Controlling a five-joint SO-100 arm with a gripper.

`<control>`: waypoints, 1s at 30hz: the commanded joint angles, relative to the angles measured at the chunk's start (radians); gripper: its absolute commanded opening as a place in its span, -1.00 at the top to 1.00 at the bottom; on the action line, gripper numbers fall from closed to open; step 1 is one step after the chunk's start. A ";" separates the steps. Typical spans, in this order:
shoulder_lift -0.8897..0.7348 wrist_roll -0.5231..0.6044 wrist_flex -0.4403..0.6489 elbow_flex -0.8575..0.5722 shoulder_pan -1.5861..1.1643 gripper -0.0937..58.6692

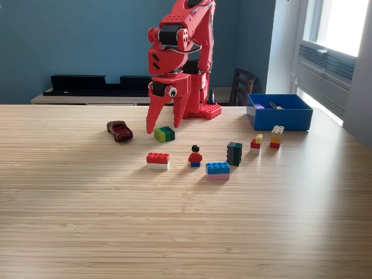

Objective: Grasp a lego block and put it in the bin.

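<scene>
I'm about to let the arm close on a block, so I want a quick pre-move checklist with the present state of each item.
1. End effector open: ok, its two red fingers are spread, tips pointing down.
2. Target under it: ok, the green and yellow block lies right by the fingertips.
3. Block between the fingers: cannot tell from this one view; the tips seem just behind it.
4. Neighbours clear: ok, the toy car and the red and white block sit apart from the target.
5. Bin ready: ok, open-topped at the exterior view's right, with a few small pieces already inside.
</scene>
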 commanded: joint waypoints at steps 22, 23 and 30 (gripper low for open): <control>-0.302 0.041 0.140 -0.350 0.035 0.99; -0.302 0.041 0.178 -0.387 0.026 0.99; -0.302 0.006 0.449 -0.667 -0.150 0.99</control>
